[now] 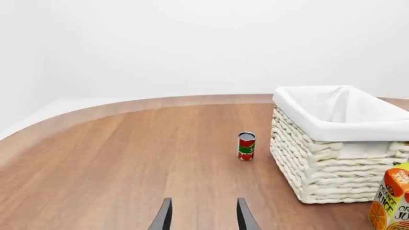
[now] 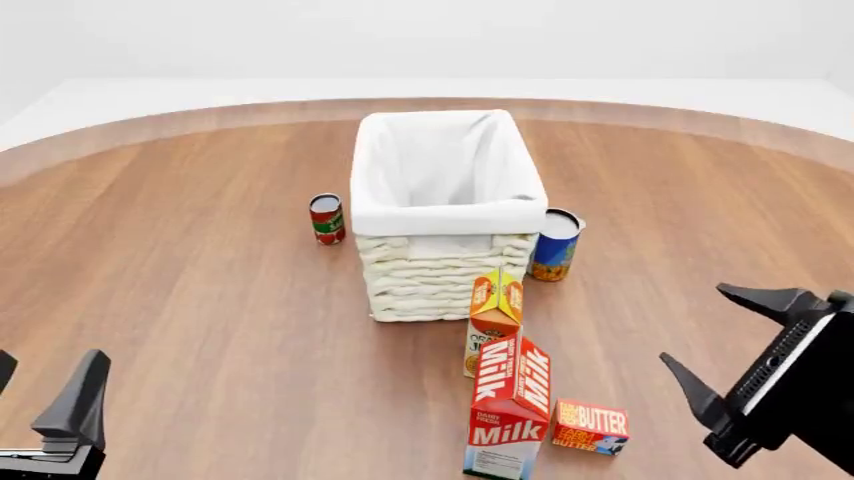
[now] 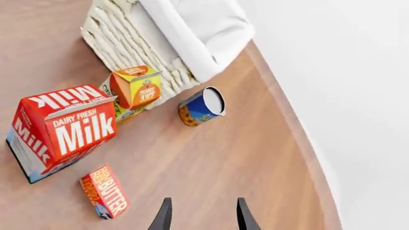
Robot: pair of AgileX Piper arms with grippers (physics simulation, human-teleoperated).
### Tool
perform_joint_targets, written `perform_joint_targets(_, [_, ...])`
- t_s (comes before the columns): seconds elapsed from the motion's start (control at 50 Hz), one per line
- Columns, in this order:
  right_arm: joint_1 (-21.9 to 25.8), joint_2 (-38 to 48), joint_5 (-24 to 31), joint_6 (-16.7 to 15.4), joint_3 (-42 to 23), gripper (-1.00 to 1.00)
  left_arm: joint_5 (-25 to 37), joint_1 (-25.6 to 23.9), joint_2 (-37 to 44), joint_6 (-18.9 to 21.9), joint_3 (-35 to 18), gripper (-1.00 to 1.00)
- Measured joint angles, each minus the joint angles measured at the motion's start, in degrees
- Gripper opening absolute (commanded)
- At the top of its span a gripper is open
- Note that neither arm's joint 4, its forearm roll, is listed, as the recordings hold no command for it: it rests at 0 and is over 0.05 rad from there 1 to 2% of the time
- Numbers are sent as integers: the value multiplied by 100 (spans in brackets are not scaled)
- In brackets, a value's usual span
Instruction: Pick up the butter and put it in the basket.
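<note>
Front view: right arm's fingers point(image 2: 721, 350) spread wide, empty, above the bench point(image 2: 200, 300).
Butter point(image 2: 590, 427): flat on bench, just beside milk carton point(image 2: 509, 410), off the fingers' left tip.
Approach: we'd shift left, descend clear of the milk.
Left fingers point(image 1: 202, 215): apart, idle.
Basket point(image 2: 445, 215): beyond, open.
</note>
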Motion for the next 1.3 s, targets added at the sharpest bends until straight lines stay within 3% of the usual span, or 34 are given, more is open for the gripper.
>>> perform_joint_targets(0.28, [536,471,650,-198,-160,100,0,0,0,0,0,100])
perform_joint_targets(0.48, [1202,727,1203,24,-281,100,0,0,0,0,0,100])
perform_joint_targets(0.64, [1387,996,1361,3,-279,100,0,0,0,0,0,100])
perform_joint_targets(0.92, [1178,1650,1140,-342,-216,100,0,0,0,0,0,100])
perform_joint_targets(1.3, [911,2561,405,-683,7,100,0,0,0,0,0,100])
